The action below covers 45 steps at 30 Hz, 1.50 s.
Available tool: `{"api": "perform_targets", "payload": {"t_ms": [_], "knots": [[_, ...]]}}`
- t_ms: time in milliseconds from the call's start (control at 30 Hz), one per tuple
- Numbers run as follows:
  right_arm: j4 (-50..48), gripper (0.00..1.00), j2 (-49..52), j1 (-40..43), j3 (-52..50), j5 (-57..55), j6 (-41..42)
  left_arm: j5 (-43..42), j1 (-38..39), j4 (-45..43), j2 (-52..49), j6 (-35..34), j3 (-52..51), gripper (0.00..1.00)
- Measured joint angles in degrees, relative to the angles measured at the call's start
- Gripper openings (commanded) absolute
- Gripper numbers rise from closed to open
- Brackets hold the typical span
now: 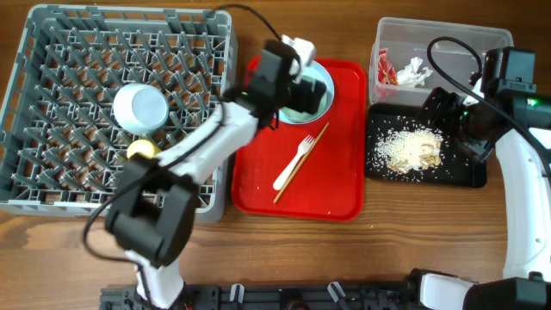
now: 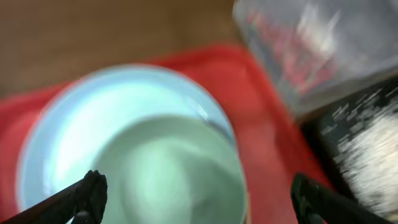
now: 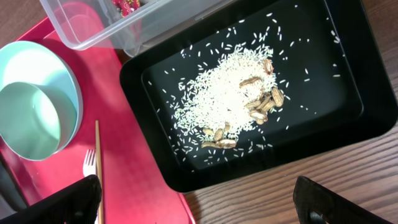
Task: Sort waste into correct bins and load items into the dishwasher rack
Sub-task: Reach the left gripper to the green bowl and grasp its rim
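A pale green bowl sits nested in a pale blue bowl at the far end of the red serving tray. My left gripper is open just above the bowls, its fingers spread either side of the green one. A white fork and a wooden chopstick lie mid-tray. The clear tub holds the wrapper and the tissue. The black tray holds the rice scraps. My right gripper hangs open and empty above the black tray.
The grey dishwasher rack fills the left side, with a round white bowl and a small yellow cup in it. Bare wooden table lies in front of the trays. The left arm stretches over the rack's right edge.
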State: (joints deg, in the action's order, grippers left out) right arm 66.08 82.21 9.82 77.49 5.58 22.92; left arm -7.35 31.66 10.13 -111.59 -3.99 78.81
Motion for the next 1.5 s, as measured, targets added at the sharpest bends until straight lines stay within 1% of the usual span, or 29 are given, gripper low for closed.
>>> {"api": "perform_targets", "payload": {"t_ms": [133, 200, 233, 300, 433, 533, 567, 700, 833, 933, 1000, 1267, 1500], "knots": [[0.07, 1.0, 0.0, 0.0, 0.0, 0.0, -0.02, 3.56, 2.16, 2.38, -4.11, 2.38, 0.02, 0.91], [0.15, 1.0, 0.0, 0.0, 0.0, 0.0, -0.02, 4.74, 2.69, 4.61, -5.07, 3.13, 0.0, 0.85], [0.15, 1.0, 0.0, 0.0, 0.0, 0.0, -0.02, 5.22, 2.89, 5.75, -5.46, 3.52, 0.0, 0.78], [0.15, 1.0, 0.0, 0.0, 0.0, 0.02, -0.02, 6.08, 2.99, 7.87, -5.62, 3.82, 0.02, 0.73], [0.15, 1.0, 0.0, 0.0, 0.0, 0.17, -0.02, 9.22, 2.99, 13.4, -5.64, 4.42, 0.07, 0.58], [0.17, 1.0, 0.0, 0.0, 0.0, 0.2, -0.02, 12.85, 3.02, 16.15, -5.64, 5.03, 0.07, 0.52], [0.17, 1.0, 0.0, 0.0, 0.0, 0.2, -0.02, 13.7, 3.02, 16.5, -5.64, 5.01, 0.07, 0.48], [0.17, 1.0, 0.0, 0.0, 0.0, 0.2, -0.02, 15.21, 3.04, 16.44, -5.64, 4.96, 0.07, 0.28], [0.17, 1.0, 0.0, 0.0, 0.0, 0.22, -0.02, 15.72, 3.32, 16.04, -5.62, 5.57, 0.07, 0.14], [0.17, 1.0, 0.0, 0.0, 0.0, 0.22, -0.02, 16.37, 3.26, 16.0, -5.44, 5.46, 0.09, 0.06], [0.17, 1.0, 0.0, 0.0, 0.0, 0.22, -0.02, 16.74, 3.21, 16.0, -4.96, 5.42, 0.13, 0.04], [0.17, 1.0, 0.0, 0.0, 0.0, 0.22, -0.02, 17.14, 3.21, 16.06, -3.04, 5.55, 0.13, 0.04], [0.17, 1.0, 0.0, 0.0, 0.0, 0.22, -0.02, 12.74, 3.19, 16.28, -0.87, 5.25, 0.13, 0.04]]}}
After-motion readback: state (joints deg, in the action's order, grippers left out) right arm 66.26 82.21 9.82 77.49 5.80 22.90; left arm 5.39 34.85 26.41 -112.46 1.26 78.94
